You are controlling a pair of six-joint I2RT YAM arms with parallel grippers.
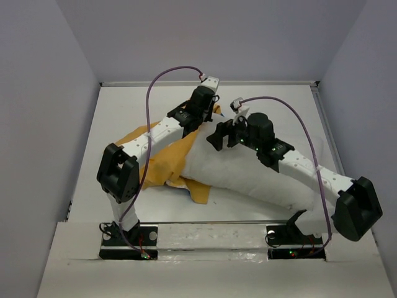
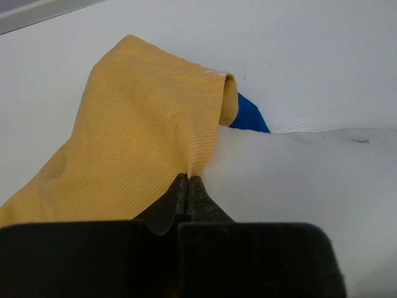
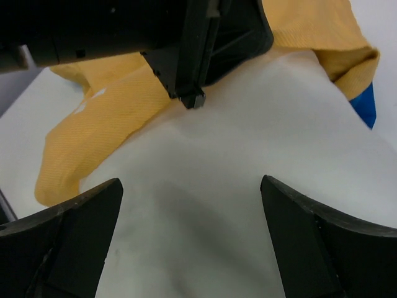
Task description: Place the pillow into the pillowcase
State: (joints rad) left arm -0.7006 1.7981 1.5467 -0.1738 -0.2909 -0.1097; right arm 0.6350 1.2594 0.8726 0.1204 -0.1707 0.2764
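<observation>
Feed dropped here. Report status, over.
Left gripper shut on pillowcase edge. Right gripper open over pillow. Pillow mostly uncovered. No obstruction seen.

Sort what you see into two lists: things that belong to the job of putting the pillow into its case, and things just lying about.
Belongs to the job: pillow; pillowcase; left claw, shut on the pillowcase's yellow edge; right claw, open above the pillow.

Just there: purple cables on the arms; table.
</observation>
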